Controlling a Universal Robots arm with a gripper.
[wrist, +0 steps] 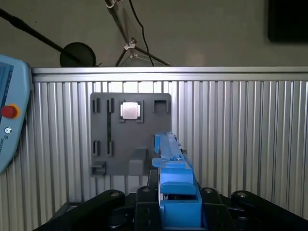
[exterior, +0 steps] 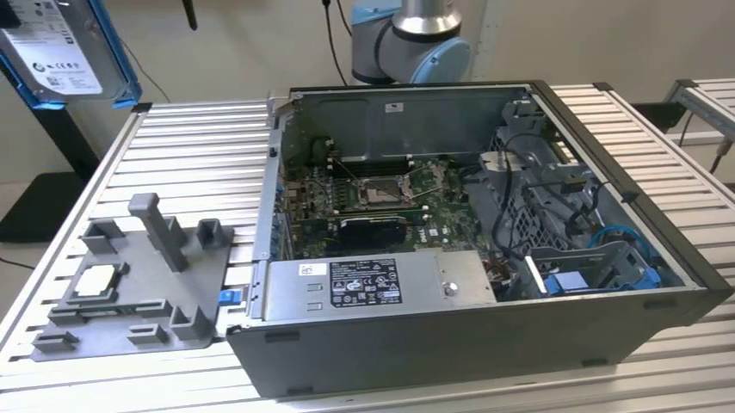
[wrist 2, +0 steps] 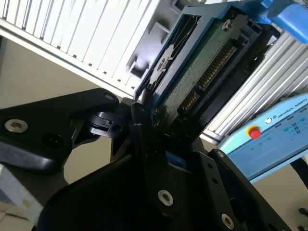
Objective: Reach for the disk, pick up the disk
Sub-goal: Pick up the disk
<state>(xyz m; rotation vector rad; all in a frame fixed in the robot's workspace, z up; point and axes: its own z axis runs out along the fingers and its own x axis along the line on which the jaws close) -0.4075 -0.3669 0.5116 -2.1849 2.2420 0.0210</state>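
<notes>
- The claw (wrist: 178, 197) is closed narrow on the disk (wrist 2: 202, 72). Its black fingers (wrist 2: 150, 144) press on either side of the blue bracket (wrist: 173, 166). The second wrist view shows the circuit-board face.
- The disk sits in the claw, in the air and clear of the table (wrist: 240, 134). The exterior view shows the disk (exterior: 64, 52) label outward, high off the table.
- Below the claw a grey fixture plate (wrist: 149, 130) lies on the table, with a small silver chip (wrist: 130, 110) seated in one recess. The disk touches neither.
- Farther out, a teach pendant (wrist: 9, 120) lies beside the table edge. The open computer case (exterior: 460, 344) is well apart from the claw.
- Step in hand, as judged: the reach is complete, the grasp is made and the disk is raised, so the pick-up is all but done.
- Any further motion calls for a firm, unchanged grip and for keeping the disk clear of the plate's upright posts.
</notes>
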